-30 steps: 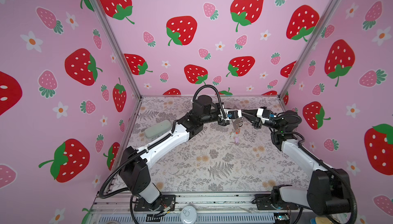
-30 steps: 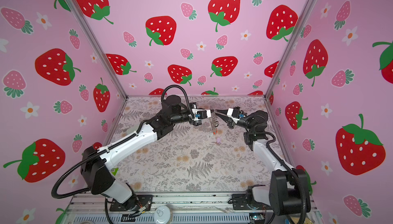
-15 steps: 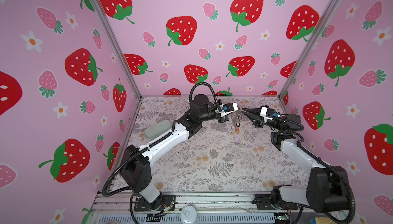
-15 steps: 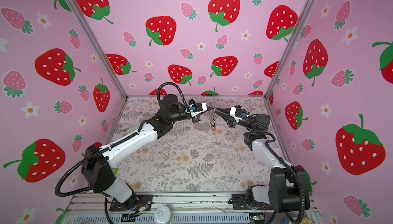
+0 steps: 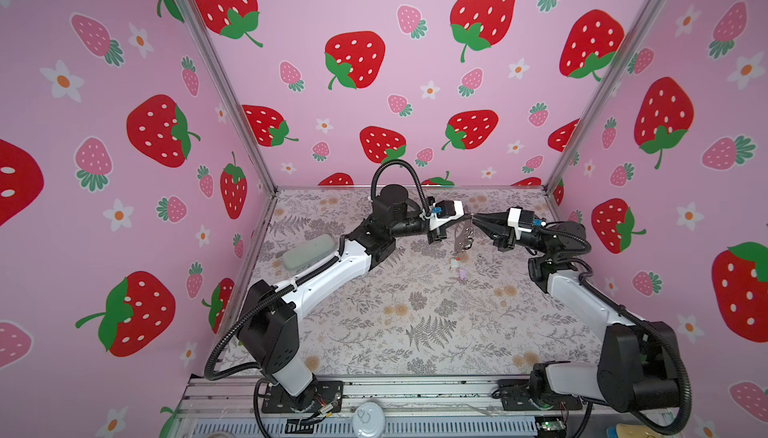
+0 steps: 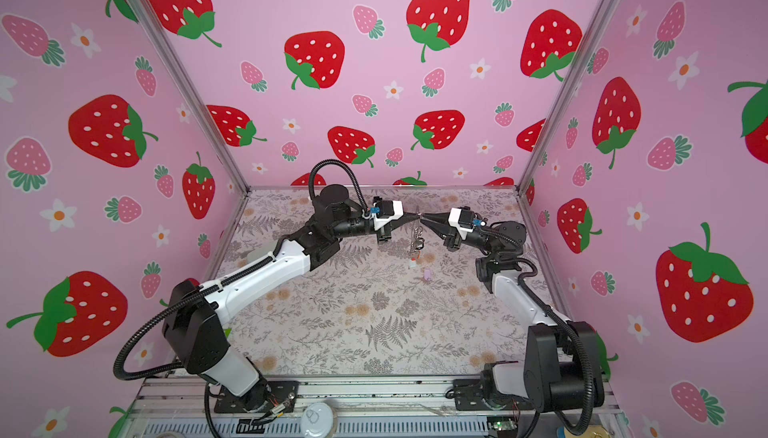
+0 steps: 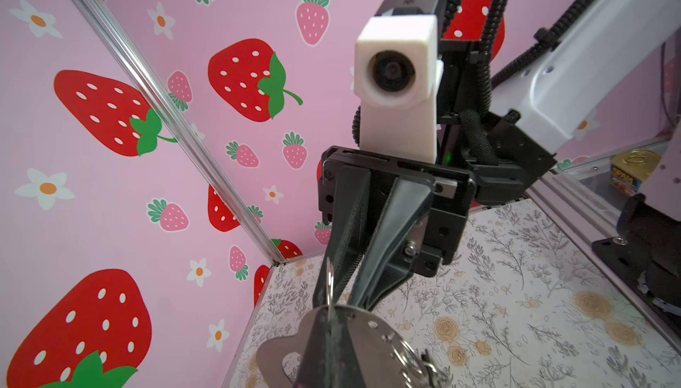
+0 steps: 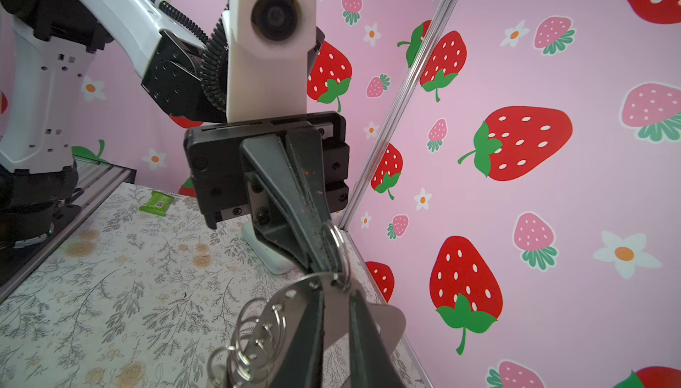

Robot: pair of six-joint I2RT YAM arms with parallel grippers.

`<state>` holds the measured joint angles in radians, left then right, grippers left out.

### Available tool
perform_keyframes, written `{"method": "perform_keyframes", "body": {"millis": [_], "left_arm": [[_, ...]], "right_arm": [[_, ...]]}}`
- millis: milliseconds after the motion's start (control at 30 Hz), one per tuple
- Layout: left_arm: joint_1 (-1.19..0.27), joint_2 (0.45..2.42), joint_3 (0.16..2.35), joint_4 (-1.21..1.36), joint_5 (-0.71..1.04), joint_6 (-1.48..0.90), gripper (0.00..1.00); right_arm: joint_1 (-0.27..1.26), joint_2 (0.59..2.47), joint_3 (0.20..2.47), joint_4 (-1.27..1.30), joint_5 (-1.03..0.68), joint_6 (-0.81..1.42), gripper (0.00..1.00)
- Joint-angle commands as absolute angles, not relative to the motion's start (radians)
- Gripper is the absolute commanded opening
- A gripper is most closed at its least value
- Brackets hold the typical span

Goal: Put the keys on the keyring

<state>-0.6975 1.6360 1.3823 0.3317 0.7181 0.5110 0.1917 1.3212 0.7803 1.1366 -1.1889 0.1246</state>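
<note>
While the keyring (image 5: 462, 235) hangs aloft, a can (image 7: 628, 174) reads SPAM

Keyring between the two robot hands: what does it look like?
The keyring is a flat, shiny silvery metal plate with a heart-shaped cutout and a row of small holes along one edge, several carrying thin wire rings. A larger split ring sits at one corner. It is held in the air above the flowered floor, pinched by the left hand, with the right hand opposite still part open around it.
</note>
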Motion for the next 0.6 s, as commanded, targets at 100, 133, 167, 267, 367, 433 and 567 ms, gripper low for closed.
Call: {"method": "perform_keyframes", "body": {"millis": [100,133,167,267,367,433,567], "left_arm": [[-0.695,1.632,1.405,0.340,0.766,0.516,0.00],[-0.695,1.634,1.406,0.338,0.768,0.514,0.00],[-0.695,1.634,1.404,0.338,0.767,0.515,0.00],[-0.695,1.633,1.403,0.335,0.772,0.515,0.00],[-0.695,1.632,1.408,0.326,0.778,0.518,0.00],[-0.695,1.632,1.410,0.317,0.782,0.522,0.00],[-0.695,1.630,1.410,0.296,0.782,0.539,0.00]], "right_arm": [[0.186,1.322,0.838,1.069,-1.258,0.093,0.14],[0.186,1.322,0.839,1.068,-1.261,0.094,0.13],[0.185,1.321,0.839,1.069,-1.265,0.095,0.14],[0.186,1.319,0.840,1.065,-1.269,0.098,0.11],[0.187,1.318,0.839,1.064,-1.271,0.098,0.10],[0.187,1.316,0.839,1.067,-1.271,0.100,0.09],[0.187,1.314,0.839,1.072,-1.273,0.104,0.10]]}}
